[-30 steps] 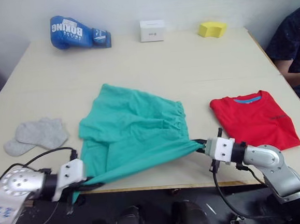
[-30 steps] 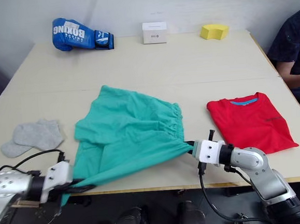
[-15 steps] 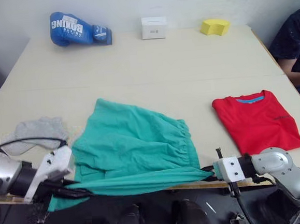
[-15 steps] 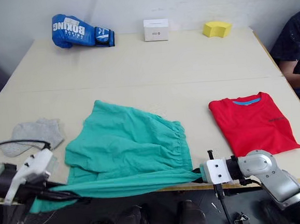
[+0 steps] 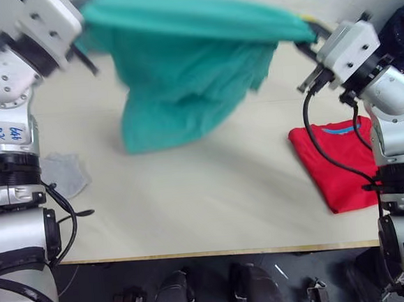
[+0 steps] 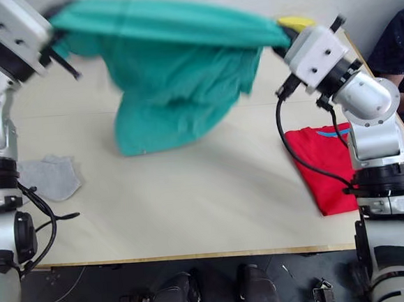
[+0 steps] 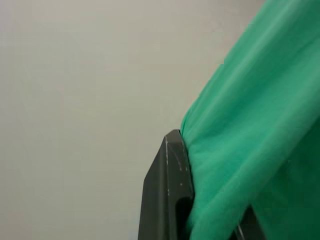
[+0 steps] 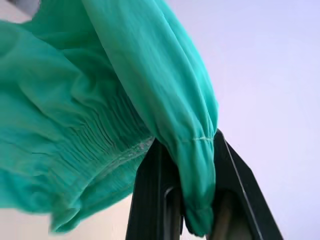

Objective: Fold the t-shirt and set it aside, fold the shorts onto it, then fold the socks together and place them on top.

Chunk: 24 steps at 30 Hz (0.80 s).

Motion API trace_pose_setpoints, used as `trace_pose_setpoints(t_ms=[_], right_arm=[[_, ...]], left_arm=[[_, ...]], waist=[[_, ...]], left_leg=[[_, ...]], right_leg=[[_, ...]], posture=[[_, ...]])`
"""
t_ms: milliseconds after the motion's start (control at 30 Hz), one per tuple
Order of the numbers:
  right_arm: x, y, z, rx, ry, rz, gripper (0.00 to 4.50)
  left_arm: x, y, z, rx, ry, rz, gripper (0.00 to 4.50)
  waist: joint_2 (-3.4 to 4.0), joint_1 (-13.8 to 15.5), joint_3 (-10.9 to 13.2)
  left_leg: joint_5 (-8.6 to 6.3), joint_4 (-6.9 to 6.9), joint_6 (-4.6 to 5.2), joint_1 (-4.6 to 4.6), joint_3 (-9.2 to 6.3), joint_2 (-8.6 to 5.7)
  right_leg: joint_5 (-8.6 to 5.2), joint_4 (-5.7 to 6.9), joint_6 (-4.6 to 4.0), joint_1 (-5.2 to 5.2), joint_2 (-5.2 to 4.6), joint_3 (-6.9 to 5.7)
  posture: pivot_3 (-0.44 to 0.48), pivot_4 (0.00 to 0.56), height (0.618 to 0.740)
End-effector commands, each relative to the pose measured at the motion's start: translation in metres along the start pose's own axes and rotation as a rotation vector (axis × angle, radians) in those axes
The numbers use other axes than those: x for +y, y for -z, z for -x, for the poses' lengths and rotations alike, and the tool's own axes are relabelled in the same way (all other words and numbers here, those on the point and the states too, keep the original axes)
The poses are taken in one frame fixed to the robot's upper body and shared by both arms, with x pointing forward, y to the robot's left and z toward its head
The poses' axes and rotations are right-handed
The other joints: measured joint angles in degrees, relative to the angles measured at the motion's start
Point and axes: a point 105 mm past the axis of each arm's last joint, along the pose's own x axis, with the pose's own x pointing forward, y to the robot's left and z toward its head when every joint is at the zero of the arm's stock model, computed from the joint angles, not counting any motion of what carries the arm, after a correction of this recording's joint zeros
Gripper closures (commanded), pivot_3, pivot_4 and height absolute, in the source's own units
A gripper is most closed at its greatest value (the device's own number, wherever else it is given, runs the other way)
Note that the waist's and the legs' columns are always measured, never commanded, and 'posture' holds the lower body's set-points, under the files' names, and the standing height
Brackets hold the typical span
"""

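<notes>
We see the table (image 5: 214, 213) spread wide below, and above its far half hang the shorts (image 5: 188, 61), stretched in the air between our two raised arms with their loose body sagging down toward the tabletop. Our left gripper (image 5: 80, 21) is clamped on the shorts' left end and our right gripper (image 8: 192, 200) is pinched tight on the right end, fabric bunched between its fingers (image 8: 150, 200). The folded t-shirt (image 5: 333, 169) lies on the table's right side, and the socks (image 5: 67, 172) lie by the left edge.
</notes>
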Motion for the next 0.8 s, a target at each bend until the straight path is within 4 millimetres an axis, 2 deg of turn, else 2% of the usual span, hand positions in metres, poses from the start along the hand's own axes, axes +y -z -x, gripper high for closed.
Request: trace_pose_setpoints(t_ms=[33,133,200,233,333,400,433,500,633,800], right_arm=[[-0.003,0.012,0.019,0.055,0.062,0.039,4.49],[0.043,0.030,0.042,0.132,-0.117,0.003,4.49],[0.073,0.045,0.066,0.202,-0.219,-0.090,4.49],[0.087,0.048,0.077,0.219,-0.280,-0.109,4.49],[0.116,0.056,0.109,0.268,-0.410,-0.170,4.49],[0.128,0.061,0.131,0.306,-0.468,-0.203,4.49],[0.132,0.062,0.138,0.325,-0.492,-0.214,4.49],[0.137,0.063,0.151,0.362,-0.528,-0.259,4.49],[0.159,0.044,0.177,0.346,-0.684,-0.367,4.49],[0.186,0.019,0.217,0.395,-0.908,-0.540,4.49]], left_arm=[[0.033,-0.009,0.023,-0.044,-0.126,-0.106,4.50],[-0.009,-0.015,0.039,-0.076,0.069,-0.031,4.50],[-0.047,-0.017,0.060,-0.051,0.228,0.122,4.50],[-0.062,-0.019,0.072,-0.033,0.299,0.129,4.50],[-0.109,-0.033,0.109,0.039,0.516,0.348,4.50],[-0.152,-0.046,0.155,0.159,0.813,0.540,4.50],[-0.162,-0.049,0.172,0.198,0.909,0.523,4.50],[-0.175,-0.051,0.209,0.344,1.062,0.634,4.50],[-0.188,-0.061,0.266,0.597,1.287,0.837,4.50],[-0.188,-0.072,0.273,0.697,1.314,1.000,4.50]], waist=[[0.00,-0.2,0.0],[0.00,-0.4,0.0],[0.01,-0.6,0.0],[0.02,-0.6,0.0],[0.09,-0.9,0.1],[0.07,-1.1,0.2],[0.08,-1.2,0.2],[0.15,-1.1,0.2],[0.14,-0.4,0.2],[0.17,0.3,0.2]], left_leg=[[-0.10,0.01,0.11,0.02,0.02,-0.07],[-0.30,0.05,0.27,0.02,0.05,-0.19],[-0.37,0.12,0.35,-0.02,0.15,-0.22],[-0.40,0.20,0.40,0.00,0.22,-0.23],[-0.30,0.44,0.56,0.33,0.28,-0.14],[-0.27,0.54,0.59,0.50,0.27,-0.10],[-0.25,0.44,0.55,0.72,0.29,-0.04],[-0.52,0.22,0.27,1.48,0.31,0.05],[-0.57,-0.09,0.10,1.72,0.24,0.44],[-0.55,-0.23,-0.55,1.93,0.24,0.44]], right_leg=[[-0.05,0.15,0.08,-0.03,-0.04,-0.21],[-0.13,0.19,0.23,0.02,-0.24,-0.85],[-0.19,0.11,0.33,0.10,-0.30,-0.90],[-0.28,-0.07,0.48,0.26,-0.34,-0.87],[-0.18,-0.39,0.73,0.79,-0.30,-0.79],[0.00,-0.49,0.67,0.89,-0.31,-0.60],[0.15,-0.59,0.58,1.07,-0.39,-0.24],[0.18,-0.85,0.49,1.73,-0.36,-0.02],[-0.05,-0.96,-0.15,1.80,-0.20,0.05],[-0.38,-0.61,-0.35,1.80,-0.23,0.00]], posture=[[0.000,0.150,0.740],[0.000,0.150,0.740],[0.000,0.150,0.740],[0.000,0.150,0.740],[0.000,0.150,0.740],[0.000,0.150,0.740],[0.000,0.150,0.740],[0.000,0.150,0.740],[0.000,0.150,0.740],[0.000,0.150,0.740]])
